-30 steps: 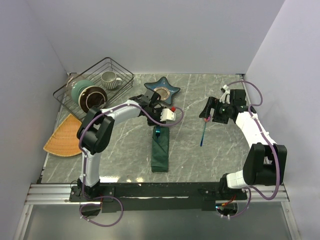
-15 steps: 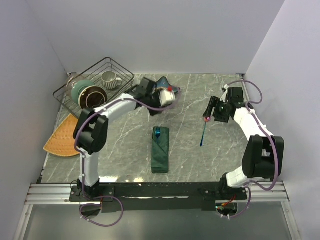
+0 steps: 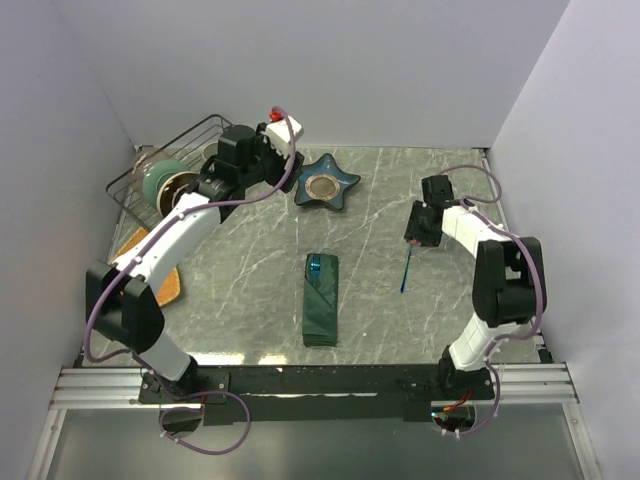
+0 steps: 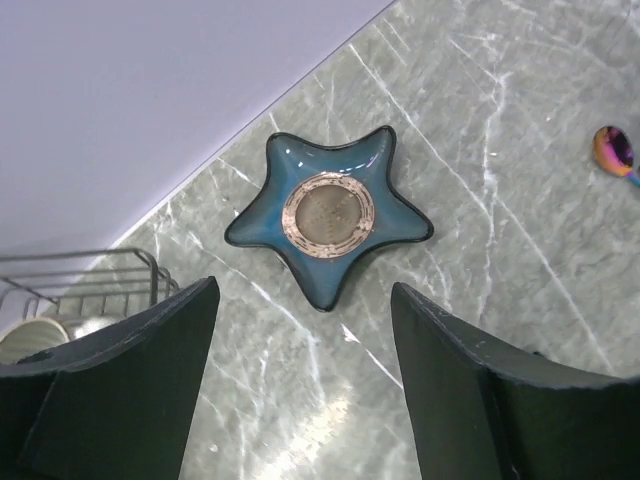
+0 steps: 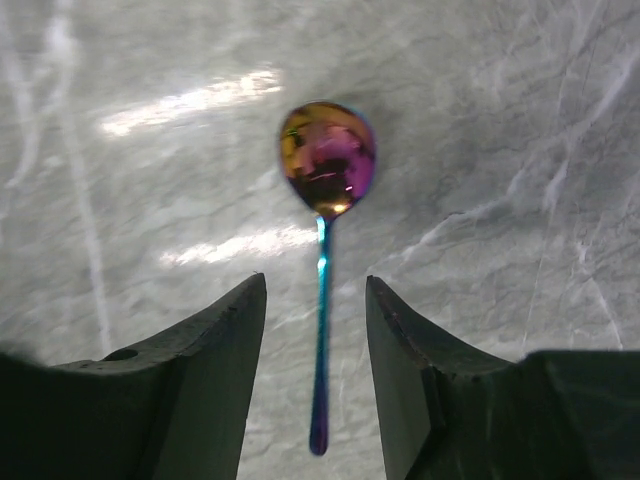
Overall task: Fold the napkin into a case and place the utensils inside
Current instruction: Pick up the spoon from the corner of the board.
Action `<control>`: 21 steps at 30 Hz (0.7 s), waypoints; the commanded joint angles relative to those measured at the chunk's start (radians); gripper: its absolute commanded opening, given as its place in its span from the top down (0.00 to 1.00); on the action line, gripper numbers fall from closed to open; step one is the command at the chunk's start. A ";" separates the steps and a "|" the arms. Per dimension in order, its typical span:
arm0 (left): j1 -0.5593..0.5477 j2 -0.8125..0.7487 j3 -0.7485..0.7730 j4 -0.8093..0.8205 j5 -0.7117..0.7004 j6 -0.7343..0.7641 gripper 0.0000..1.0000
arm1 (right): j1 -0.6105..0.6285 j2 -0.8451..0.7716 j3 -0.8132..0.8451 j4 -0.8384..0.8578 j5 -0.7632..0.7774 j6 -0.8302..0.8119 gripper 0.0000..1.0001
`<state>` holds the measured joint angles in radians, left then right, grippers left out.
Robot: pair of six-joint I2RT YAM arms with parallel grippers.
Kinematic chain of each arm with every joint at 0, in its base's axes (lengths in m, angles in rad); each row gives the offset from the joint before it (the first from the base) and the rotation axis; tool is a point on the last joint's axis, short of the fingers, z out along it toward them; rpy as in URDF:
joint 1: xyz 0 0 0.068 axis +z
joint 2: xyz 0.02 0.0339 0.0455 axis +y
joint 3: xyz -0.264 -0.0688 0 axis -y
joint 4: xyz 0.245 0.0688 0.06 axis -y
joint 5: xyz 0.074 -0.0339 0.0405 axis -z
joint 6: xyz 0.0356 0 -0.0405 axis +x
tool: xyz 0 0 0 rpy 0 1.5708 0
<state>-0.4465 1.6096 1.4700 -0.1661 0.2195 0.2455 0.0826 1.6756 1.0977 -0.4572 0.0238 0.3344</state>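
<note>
Now, right tool (image 5: 313,300): spread, empty, poised over the spoon (image 5: 327,155).
Spoon: flat on the desk (image 3: 250,280), handle lined up between your jaws, bowl at the far end.
Case (image 3: 321,300): well left of it.

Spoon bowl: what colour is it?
The spoon bowl is iridescent pink-purple and gold; right wrist view.

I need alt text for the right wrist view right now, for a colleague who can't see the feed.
A slim spoon with a shiny pink-purple bowl and a blue handle lies on the grey marble table, its handle running between the open fingers of the right gripper. Neither finger touches it.
</note>
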 commanded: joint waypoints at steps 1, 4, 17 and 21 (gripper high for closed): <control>0.006 -0.057 -0.068 0.028 -0.045 -0.118 0.24 | 0.005 0.059 0.016 0.015 0.056 0.044 0.49; 0.023 -0.071 -0.083 0.011 -0.042 -0.155 0.25 | 0.005 0.099 0.007 0.020 0.031 0.055 0.51; 0.117 -0.071 -0.070 -0.075 -0.040 -0.294 0.26 | 0.013 0.099 -0.052 0.012 -0.042 0.111 0.99; 0.153 -0.068 -0.037 -0.113 0.012 -0.334 0.24 | 0.014 0.027 -0.004 0.038 -0.117 0.059 1.00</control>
<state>-0.3222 1.5673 1.3754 -0.2409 0.1871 -0.0074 0.0807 1.7729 1.0744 -0.4397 0.0284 0.4038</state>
